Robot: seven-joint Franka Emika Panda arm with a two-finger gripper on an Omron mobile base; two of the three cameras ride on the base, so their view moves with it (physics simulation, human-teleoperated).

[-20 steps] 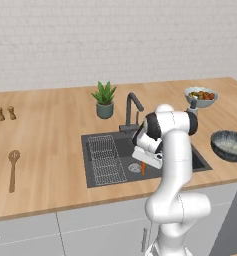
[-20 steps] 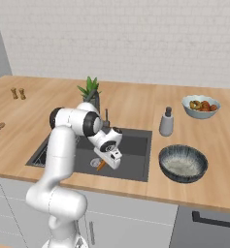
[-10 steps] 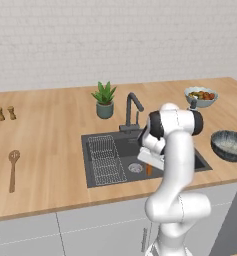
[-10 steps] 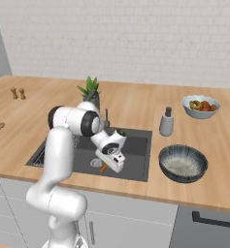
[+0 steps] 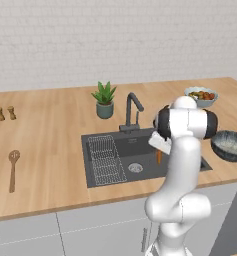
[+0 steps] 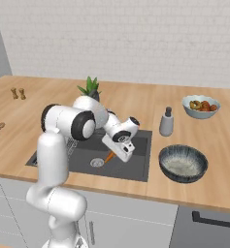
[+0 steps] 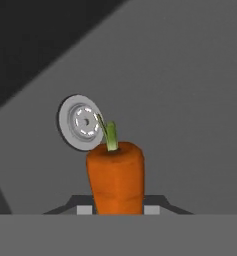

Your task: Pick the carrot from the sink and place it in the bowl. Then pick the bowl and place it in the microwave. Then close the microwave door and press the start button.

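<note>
Dark grey sink, stubby orange carrot with green stem.

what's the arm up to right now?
The arm is lifting the carrot up out of the sink, and its gripper has the jaws closed on the carrot, one on each side, with the drain on the basin floor just beyond it. The bowl sits on the counter to the right of the sink with no carrot in it yet.
</note>
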